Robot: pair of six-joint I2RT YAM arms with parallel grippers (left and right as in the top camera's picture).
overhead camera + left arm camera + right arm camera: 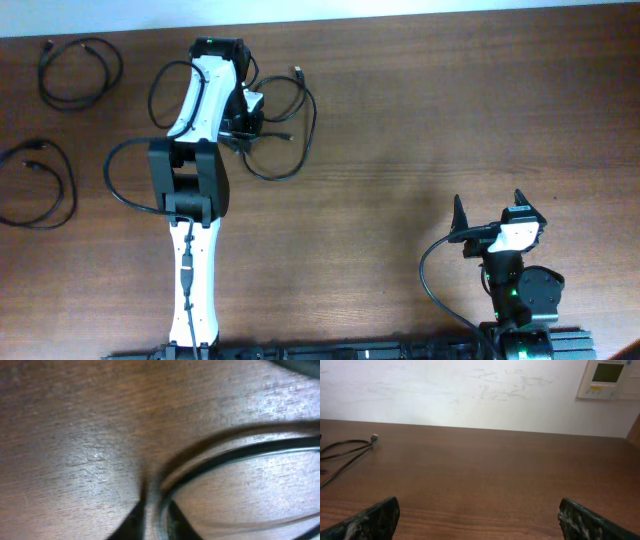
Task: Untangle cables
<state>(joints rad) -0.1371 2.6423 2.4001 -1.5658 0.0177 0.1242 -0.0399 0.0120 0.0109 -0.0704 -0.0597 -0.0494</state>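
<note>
Three thin black cables lie on the wooden table. One loose loop (75, 70) is at the far left back, and a second (35, 185) is at the left edge. The third cable (290, 130) is a larger loop with a silver plug, beside my left arm. My left gripper (242, 128) is down at the table on this loop's left side. In the left wrist view the cable (240, 455) runs into the narrow gap between the dark jaws (159, 527), which look shut on it. My right gripper (490, 215) is open and empty at the near right, also seen in its wrist view (480, 525).
The right wrist view shows part of the third cable (345, 450) with its silver plug far to the left, a white wall behind the table, and a wall thermostat (607, 377). Thicker black wires hang on both arms.
</note>
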